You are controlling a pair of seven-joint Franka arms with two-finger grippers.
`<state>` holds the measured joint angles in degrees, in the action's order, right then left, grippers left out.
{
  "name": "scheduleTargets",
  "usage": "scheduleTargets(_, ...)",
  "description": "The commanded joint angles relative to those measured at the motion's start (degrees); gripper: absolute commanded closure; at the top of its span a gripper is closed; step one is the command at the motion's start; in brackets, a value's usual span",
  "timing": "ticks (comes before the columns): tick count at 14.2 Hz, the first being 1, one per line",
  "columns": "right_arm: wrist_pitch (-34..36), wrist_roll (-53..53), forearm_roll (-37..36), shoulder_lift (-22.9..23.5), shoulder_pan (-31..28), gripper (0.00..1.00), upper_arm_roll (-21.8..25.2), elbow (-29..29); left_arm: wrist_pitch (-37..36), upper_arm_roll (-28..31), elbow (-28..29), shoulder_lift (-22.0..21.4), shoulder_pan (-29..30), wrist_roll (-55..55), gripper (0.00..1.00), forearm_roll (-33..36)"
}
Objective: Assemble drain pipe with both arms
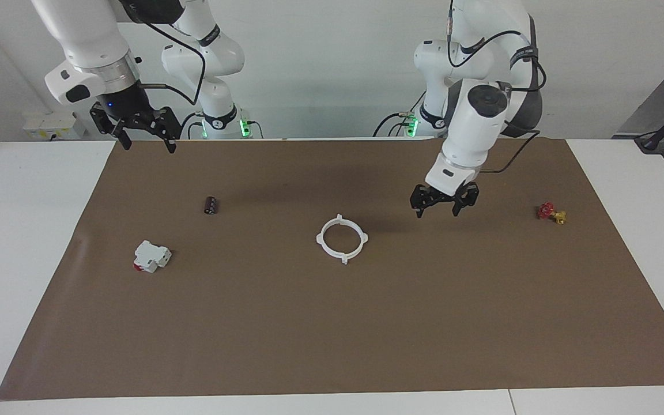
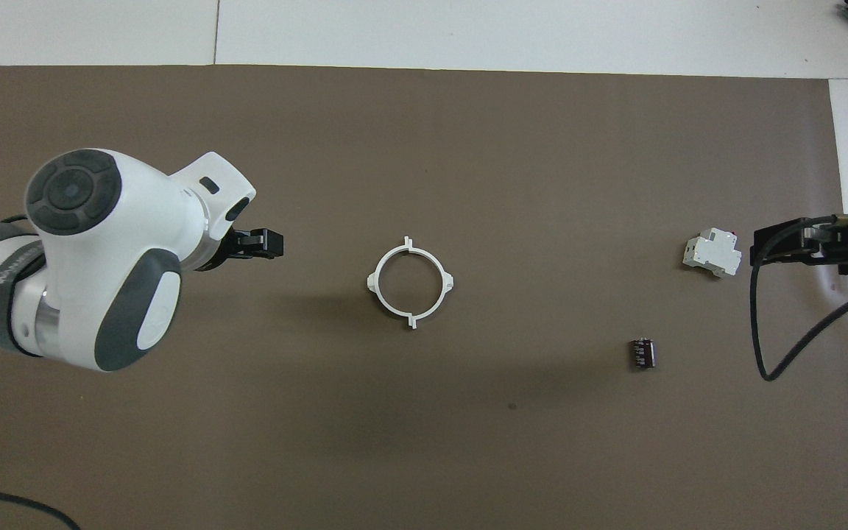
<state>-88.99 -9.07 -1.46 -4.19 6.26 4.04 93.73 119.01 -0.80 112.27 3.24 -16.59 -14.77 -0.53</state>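
White plastic ring (image 1: 340, 238) lies flat on the brown mat (image 1: 332, 323), all four little tabs showing, both halves looking joined into one circle. It sits apart from both claws, touched by neither.

Risk from here, as I judge it: if the halves are only butted together and not snapped, any nudge splits them. A claw coming in low could clip a tab and skate the light ring across the mat. Also, nothing pins it down.

Left claw (image 1: 437, 203) hangs over bare mat, beside the ring toward the left arm's end of the table, fingers spread, holding nothing. Its forearm slants down from the shoulder, wrist pointing at the mat, clearly raised off it. A small red-and-yellow valve (image 1: 551, 212) lies on the mat toward the left arm's end of the table from this claw.

Right claw (image 1: 143, 129) waits high over the mat's edge close to its own base, fingers spread, empty, arm folded up. A small black cylinder (image 1: 211, 205) lies on the mat toward the table's middle from it, and a blocky white part with a red end (image 1: 151, 256) lies farther from the robots than that.
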Motion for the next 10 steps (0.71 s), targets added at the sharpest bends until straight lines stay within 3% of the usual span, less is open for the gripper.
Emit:
scheduleTargets(1, 0.7, 1.9, 0.2, -0.8, -0.7, 0.00, -0.4, 0.3, -1.1, -0.6, 4.0, -5.2, 4.5, 8.1, 0.00, -1.1)
scheduleTargets(5, 0.7, 1.9, 0.2, -0.8, -0.7, 0.00, -0.4, 0.3, -4.2, -0.3, 2.1, -8.5, 12.6, 18.5, 0.00, -1.1)
scheduleTargets(10, 0.7, 1.9, 0.2, -0.8, -0.7, 0.00, -0.4, 0.3, -18.0, -0.2, -12.3, -5.9, 19.4, 22.6, 0.00, -1.0)
